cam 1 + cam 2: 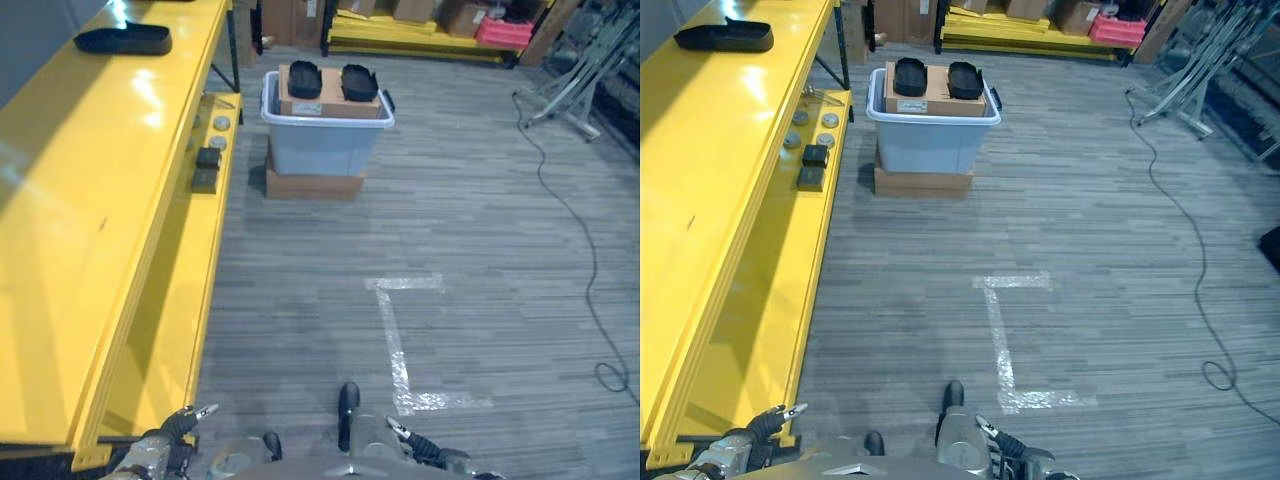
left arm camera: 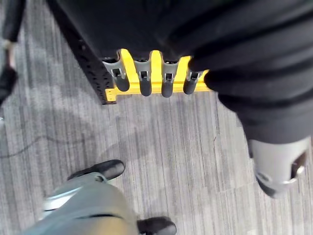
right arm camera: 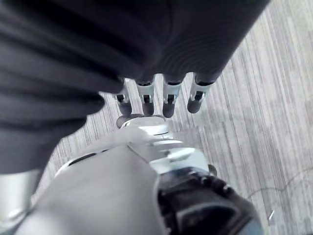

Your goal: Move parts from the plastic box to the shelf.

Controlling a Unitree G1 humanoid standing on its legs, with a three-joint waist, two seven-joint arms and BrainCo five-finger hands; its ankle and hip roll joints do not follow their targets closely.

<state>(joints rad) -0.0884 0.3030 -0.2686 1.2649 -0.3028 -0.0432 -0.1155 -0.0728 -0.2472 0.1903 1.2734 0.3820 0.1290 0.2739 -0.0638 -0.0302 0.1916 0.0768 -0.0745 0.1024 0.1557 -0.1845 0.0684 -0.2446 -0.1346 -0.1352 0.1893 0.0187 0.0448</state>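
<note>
A: Where are the parts seen, taking the plastic box as the landmark?

B: Two black parts are laid side by side on a cardboard carton set in the plastic box; the box itself is stood on a flat cardboard carton on the grey floor; one more black part is seen on the top level of the yellow shelf, to the left of the box and a little beyond it.

A: Is anything else placed by the box?

B: Small dark blocks and round discs are set on the shelf's lower level, just left of the box; white tape lines are stuck to the floor nearer than the box.

A: And the robot hands?

B: The left robot hand is held low, well short of the box, beside the shelf's near end; its fingers are kept straight and loose, and nothing is gripped; the right robot hand is held low too, just short of the tape, its fingers likewise extended and relaxed, with nothing held.
</note>
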